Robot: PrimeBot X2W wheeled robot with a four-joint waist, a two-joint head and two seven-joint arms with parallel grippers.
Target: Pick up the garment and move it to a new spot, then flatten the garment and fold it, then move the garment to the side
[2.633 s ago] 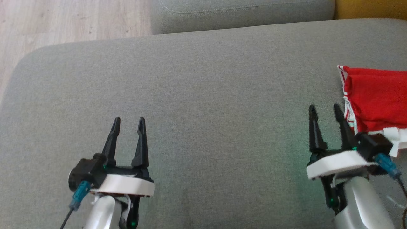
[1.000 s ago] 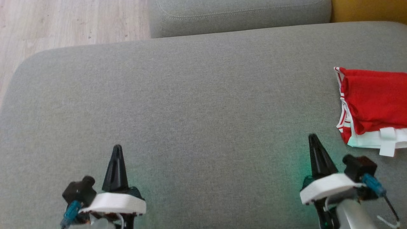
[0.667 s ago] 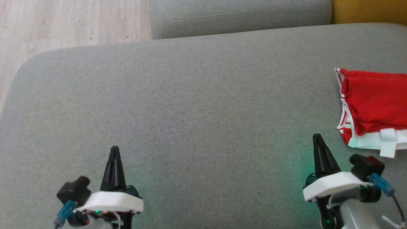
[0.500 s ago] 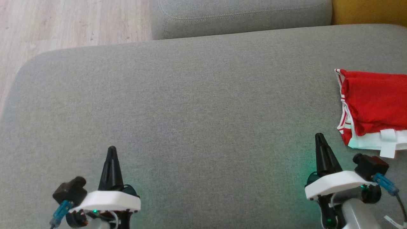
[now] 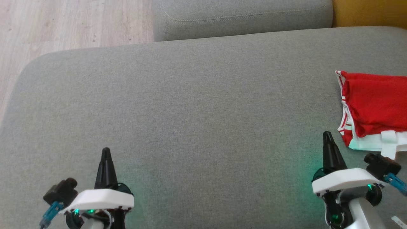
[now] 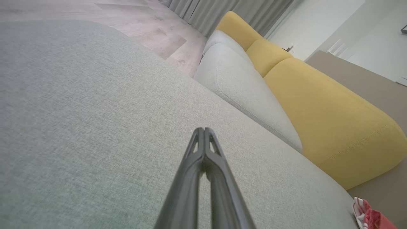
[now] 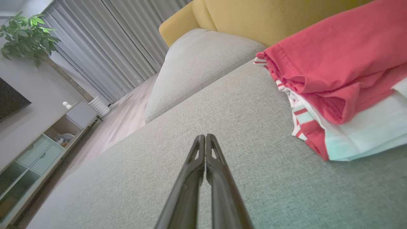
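Note:
The garment [image 5: 375, 108] is red with white and red-striped trim. It lies folded at the right edge of the grey sofa seat [image 5: 190, 111] and reaches out of the head view. The right wrist view has the garment [image 7: 334, 73] at upper right, and a corner of the garment [image 6: 372, 218] shows at the lower right of the left wrist view. My right gripper [image 5: 328, 136] is shut and empty, just left of and nearer than the garment. My left gripper [image 5: 106, 152] is shut and empty at the lower left, far from it. Both pairs of fingers press together [image 6: 203, 130] [image 7: 205, 136].
A second grey cushion [image 5: 241, 14] lies beyond the seat, with a yellow backrest [image 6: 318, 105] to its right. Wooden floor [image 5: 63, 22] lies past the seat's far left edge. A cabinet [image 7: 38, 149], curtains and a plant stand farther off.
Both grippers went from open to shut before a second ago and have drawn back toward me. In the last second the camera shifted slightly and both arms edged outward.

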